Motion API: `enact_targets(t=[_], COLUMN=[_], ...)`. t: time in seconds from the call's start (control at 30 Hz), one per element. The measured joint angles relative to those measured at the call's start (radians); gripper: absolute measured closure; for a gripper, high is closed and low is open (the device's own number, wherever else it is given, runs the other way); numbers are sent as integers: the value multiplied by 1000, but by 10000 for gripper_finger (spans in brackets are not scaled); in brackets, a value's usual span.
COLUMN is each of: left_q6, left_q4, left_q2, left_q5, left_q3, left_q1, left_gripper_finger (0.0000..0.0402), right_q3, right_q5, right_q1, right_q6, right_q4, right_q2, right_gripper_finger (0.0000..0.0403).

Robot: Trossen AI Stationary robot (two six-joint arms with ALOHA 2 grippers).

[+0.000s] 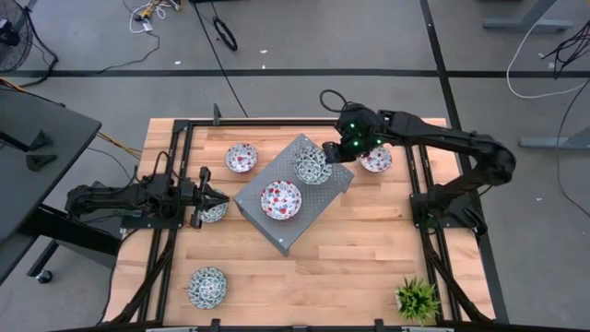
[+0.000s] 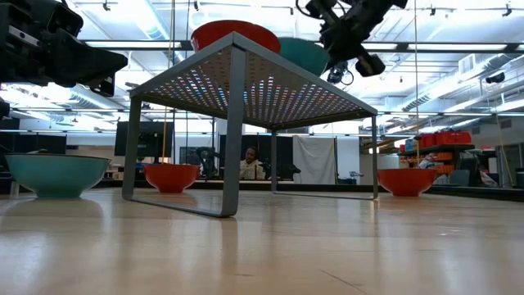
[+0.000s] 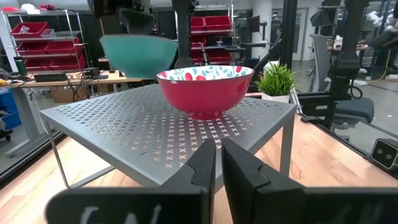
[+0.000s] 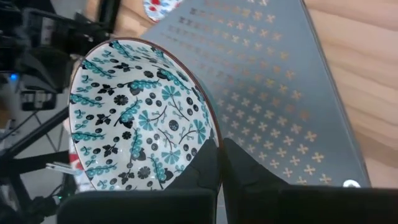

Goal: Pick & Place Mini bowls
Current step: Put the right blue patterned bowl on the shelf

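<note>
Right pincer (image 4: 219, 163) clamped on rim of teal bowl (image 1: 312, 164), carrying it above grey perforated stand (image 1: 267, 226). Red bowl (image 1: 281, 199) already sits there. Placing step underway; next: lower level, then release. Left pincer (image 1: 205, 197) together, empty, waiting beside stand.

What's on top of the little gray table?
A red bowl sits on the gray table. The right hand holds a teal bowl by its rim above it. The space underneath is covered from above.
</note>
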Motion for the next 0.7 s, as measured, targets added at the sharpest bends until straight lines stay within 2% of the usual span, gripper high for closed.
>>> enact_targets(t=[0.7], left_q6=[0], left_q4=[0], left_q2=[0], left_q5=[0], left_q3=[0], left_q1=[0], left_gripper_finger=[372], right_q3=[0], right_q5=[-20], right_q1=[-39], right_q6=[-51], right_q4=[-71], right_q2=[28], right_gripper_finger=[403])
